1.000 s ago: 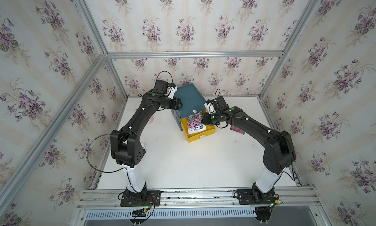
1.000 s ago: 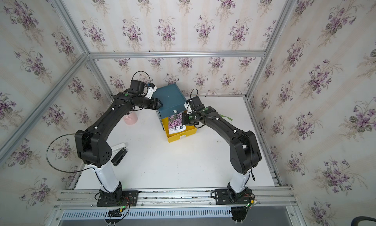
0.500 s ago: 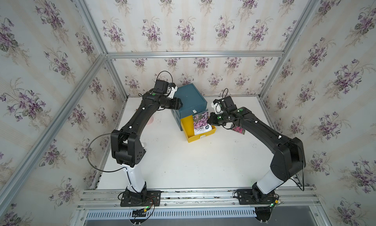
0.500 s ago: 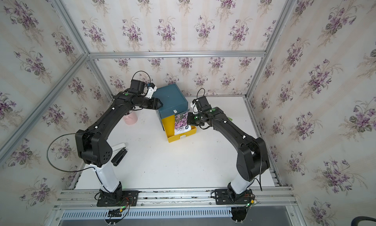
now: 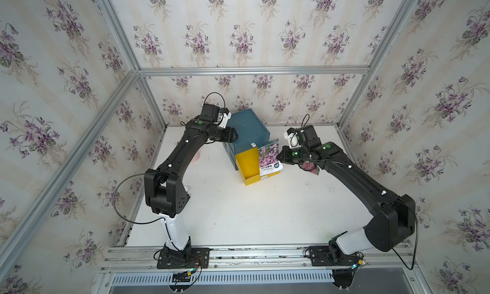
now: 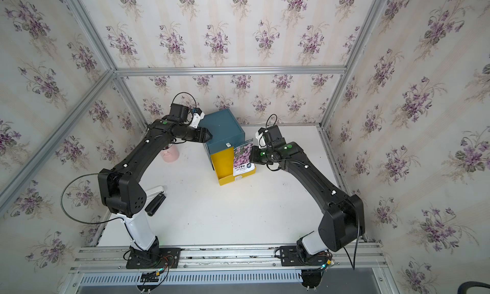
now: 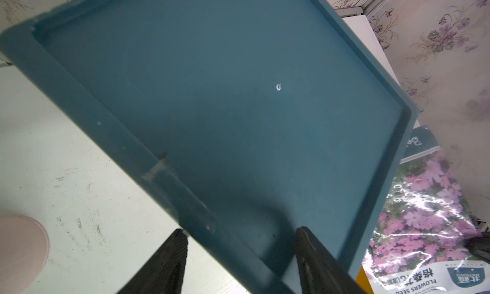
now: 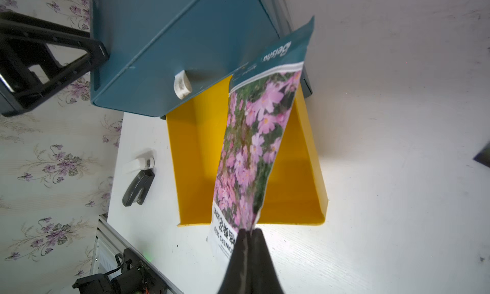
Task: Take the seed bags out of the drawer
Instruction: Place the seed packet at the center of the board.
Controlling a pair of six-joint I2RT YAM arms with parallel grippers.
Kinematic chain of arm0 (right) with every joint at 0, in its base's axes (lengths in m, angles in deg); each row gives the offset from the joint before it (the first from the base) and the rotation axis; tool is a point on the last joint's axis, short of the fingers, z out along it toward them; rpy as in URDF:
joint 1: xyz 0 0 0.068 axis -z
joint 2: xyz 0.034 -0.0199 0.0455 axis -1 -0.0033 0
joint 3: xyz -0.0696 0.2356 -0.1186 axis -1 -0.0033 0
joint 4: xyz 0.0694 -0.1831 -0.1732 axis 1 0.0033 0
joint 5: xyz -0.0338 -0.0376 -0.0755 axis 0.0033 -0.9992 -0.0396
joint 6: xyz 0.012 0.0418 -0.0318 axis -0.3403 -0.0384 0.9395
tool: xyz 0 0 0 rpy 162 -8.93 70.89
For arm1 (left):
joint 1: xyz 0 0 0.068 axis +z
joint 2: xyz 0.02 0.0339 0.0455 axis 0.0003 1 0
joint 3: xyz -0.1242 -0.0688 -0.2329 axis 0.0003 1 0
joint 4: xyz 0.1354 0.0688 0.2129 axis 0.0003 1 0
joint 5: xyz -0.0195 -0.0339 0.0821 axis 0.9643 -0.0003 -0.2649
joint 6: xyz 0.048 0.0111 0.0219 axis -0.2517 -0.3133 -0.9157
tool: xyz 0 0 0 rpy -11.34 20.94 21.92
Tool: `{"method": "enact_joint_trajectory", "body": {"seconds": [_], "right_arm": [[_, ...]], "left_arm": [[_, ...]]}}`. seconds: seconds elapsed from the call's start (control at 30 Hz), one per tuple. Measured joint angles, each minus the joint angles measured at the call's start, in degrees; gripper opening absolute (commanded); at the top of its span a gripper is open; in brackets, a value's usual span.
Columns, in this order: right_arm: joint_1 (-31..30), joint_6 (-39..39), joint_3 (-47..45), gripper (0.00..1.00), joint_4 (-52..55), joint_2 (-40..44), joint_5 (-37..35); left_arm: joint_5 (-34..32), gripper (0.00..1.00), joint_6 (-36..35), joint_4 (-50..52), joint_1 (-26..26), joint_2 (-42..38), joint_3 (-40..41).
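Right wrist view has the right gripper [image 8: 248, 230] pinched tight on the white-band end of the pink bag [image 8: 254, 141]. That bag is up in the air over the drawer [image 8: 310, 157], hanging edge-on with its teal end up by the cabinet [image 8: 172, 46] front. The drawer is yellow and pulled well out of the cabinet. What shows of its floor either side of the bag is plain yellow.

The magenta bag [image 5: 310, 167] is out on the table [image 5: 265, 213] in a top view, partly tucked under the right arm, near the drawer's right side.

The left gripper [image 7: 240, 233] is clamped over the cabinet's top rim, one finger each side of it.

A stapler [image 8: 139, 186] and a pink cup [image 6: 169, 155] sit on the table off to the cabinet's left.
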Motion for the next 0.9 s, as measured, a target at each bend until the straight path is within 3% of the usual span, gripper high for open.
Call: {"method": "enact_joint_trajectory", "body": {"seconds": [0.53,0.9], "right_arm": [[10.78,3.34,5.64,0.00,4.33,1.53,-1.03],[16.28,4.76,4.04,0.00,-1.86,-7.63,-0.70]], "left_arm": [[0.52,0.68,-0.81,0.33,0.00,0.02,-0.13],[1.18,0.67,-0.81,1.49,0.02,1.36,-1.81]]}}
